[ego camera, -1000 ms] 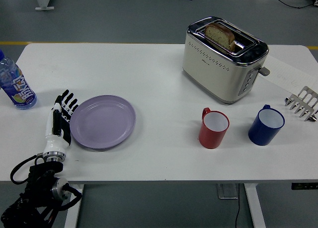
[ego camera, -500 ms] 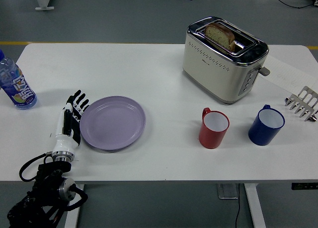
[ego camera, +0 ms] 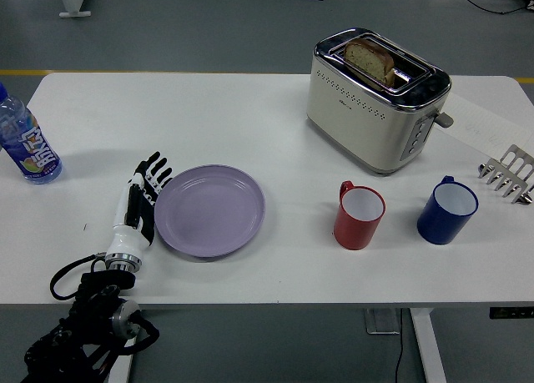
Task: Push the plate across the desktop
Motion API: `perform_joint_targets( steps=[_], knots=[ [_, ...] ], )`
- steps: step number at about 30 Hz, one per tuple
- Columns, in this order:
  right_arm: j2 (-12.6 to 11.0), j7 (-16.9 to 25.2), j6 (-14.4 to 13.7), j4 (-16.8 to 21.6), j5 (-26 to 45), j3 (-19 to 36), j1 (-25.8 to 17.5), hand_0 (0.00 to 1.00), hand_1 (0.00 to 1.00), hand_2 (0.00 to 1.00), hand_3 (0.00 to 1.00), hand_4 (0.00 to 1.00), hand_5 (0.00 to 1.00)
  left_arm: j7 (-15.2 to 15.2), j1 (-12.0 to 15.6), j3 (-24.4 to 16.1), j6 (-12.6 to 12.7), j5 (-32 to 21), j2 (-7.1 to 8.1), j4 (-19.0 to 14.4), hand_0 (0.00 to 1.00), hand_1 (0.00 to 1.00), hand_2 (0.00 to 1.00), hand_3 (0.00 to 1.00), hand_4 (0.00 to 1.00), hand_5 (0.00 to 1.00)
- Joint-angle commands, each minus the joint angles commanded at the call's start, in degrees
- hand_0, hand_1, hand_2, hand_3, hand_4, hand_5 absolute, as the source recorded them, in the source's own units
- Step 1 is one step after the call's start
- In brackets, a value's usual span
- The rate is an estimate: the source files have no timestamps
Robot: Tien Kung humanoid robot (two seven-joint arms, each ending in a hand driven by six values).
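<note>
A round lilac plate (ego camera: pixel 210 210) lies flat on the white table (ego camera: pixel 267 124), left of centre. My left hand (ego camera: pixel 142 201) rests edge-on against the plate's left rim, black fingers straight and pointing away from me, holding nothing. Its white palm and black forearm run down to the table's near left edge. My right arm is out of view.
A red mug (ego camera: pixel 359 215) stands right of the plate, with a blue mug (ego camera: pixel 446 209) beyond it. A cream toaster (ego camera: pixel 375 99) with bread sits at the back. A water bottle (ego camera: pixel 25 141) stands far left, a metal rack (ego camera: pixel 509 174) far right.
My left hand has slid to the right along the table, and the plate has moved right with it, closer to the red mug.
</note>
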Motion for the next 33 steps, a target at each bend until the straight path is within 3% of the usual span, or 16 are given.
perform_joint_targets(
  steps=[18,33],
  knots=[
    [-0.18,-0.08,0.05,-0.06,-0.65,0.24,0.5,0.551,0.46,0.563,0.579,0.306,0.451,0.05,-1.08,7.87,-0.35,-3.85,0.0,-1.01,0.846,0.869,0.908,0.887,0.505,0.998],
    [-0.22,-0.07,0.07,-0.08,-0.85,0.37,0.54,0.551,0.459,0.562,0.579,0.307,0.452,-0.03,-1.43,11.9,-0.5,-6.42,0.0,-2.45,0.846,0.869,0.907,0.887,0.505,0.998]
  ],
)
